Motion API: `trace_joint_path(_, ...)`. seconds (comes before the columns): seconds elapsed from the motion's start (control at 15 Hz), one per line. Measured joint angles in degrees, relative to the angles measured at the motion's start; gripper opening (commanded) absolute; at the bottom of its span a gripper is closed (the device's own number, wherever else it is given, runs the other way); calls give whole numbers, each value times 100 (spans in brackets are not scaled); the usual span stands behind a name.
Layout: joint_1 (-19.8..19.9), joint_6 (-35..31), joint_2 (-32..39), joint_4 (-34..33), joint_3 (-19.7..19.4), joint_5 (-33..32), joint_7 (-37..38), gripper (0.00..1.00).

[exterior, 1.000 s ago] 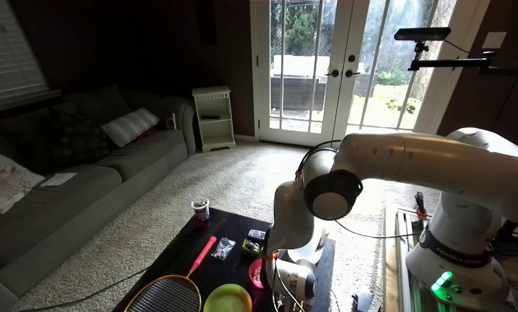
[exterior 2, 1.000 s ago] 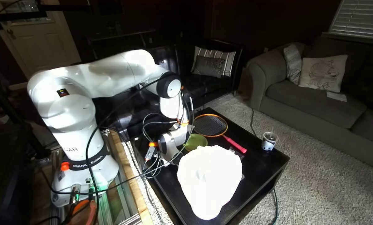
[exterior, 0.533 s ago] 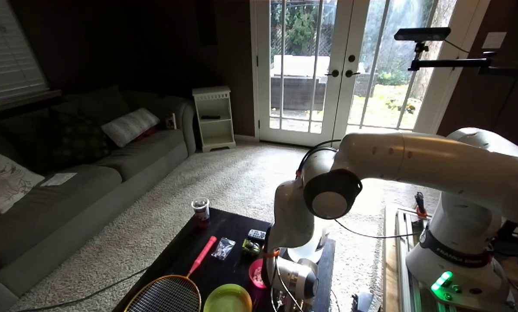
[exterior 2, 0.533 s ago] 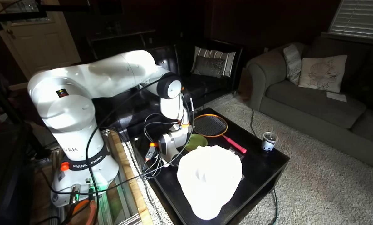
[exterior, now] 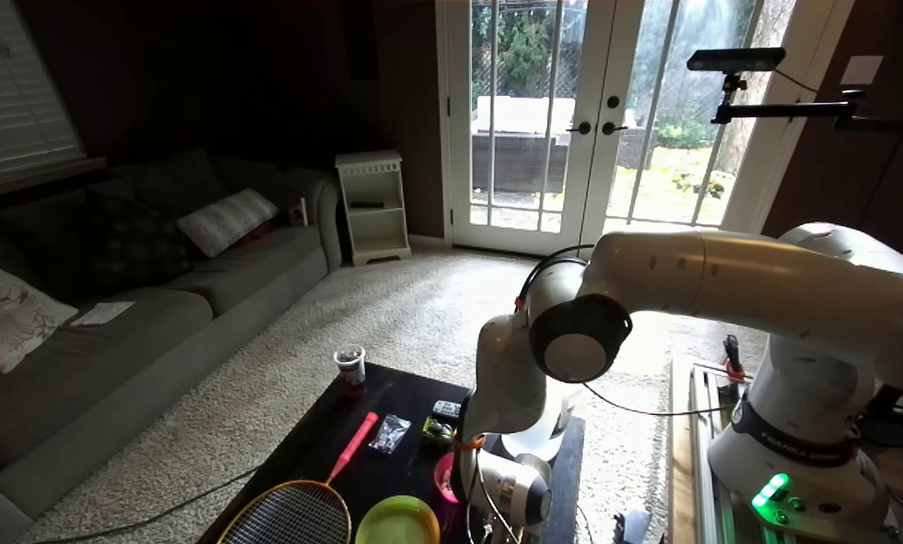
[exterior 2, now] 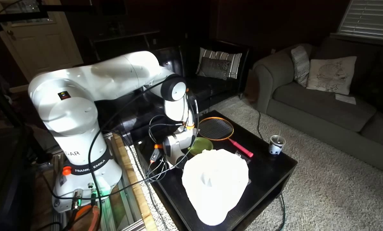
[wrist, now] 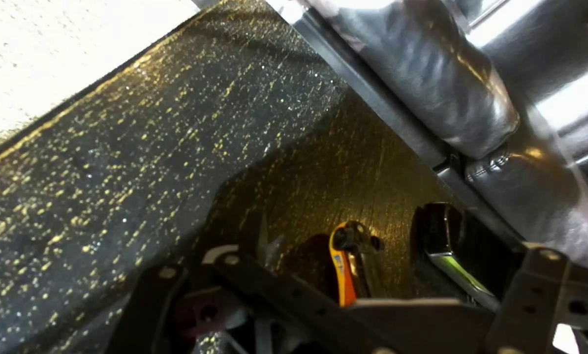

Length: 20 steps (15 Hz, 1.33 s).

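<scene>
Lying on the black wooden table [wrist: 166, 128], lower centre of the wrist view, the slim orange-and-yellow, dark-headed tool [wrist: 344, 268] seems ungripped between spread fingers [wrist: 544, 275]; whether pickup or placement remains is unclear. Room opens upper left to the table's lit edge; a black leather sofa [wrist: 431, 78] crowds the upper right.

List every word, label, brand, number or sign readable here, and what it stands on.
"FRANKA EMIKA": black band around the white robot arm.
"AR", letter before it unclear: same arm, above that band.
Too small or blurred: any print on the slim orange-and-yellow tool, clear plastic cup, pale rectangular remote, grey cable box and black sticker on the arm.
</scene>
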State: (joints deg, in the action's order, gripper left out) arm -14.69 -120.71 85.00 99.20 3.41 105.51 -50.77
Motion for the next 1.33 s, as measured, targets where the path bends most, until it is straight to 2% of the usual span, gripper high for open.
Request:
trace_joint_path(0.33, -244, -197, -4, -173, 20, 118, 244, 99)
trace_joint_path(0.4, -345, -288, -4, -225, 4, 135, 363, 92)
trace_joint_path(0.47, -426, -434, -26, -264, 14, 131, 513, 74)
trace_joint_path(0.73, -682, -1010, -37, -539, 62, -132, 1437, 47)
trace_joint_path(1.13, -855, -1469, -33, -762, 82, -863, 2466, 5)
trace_joint_path(1.2, -855, -1508, -31, -774, 89, -972, 2563, 0)
trace_joint_path(1.33, -851, -1579, -28, -802, 114, -1102, 2668, 1)
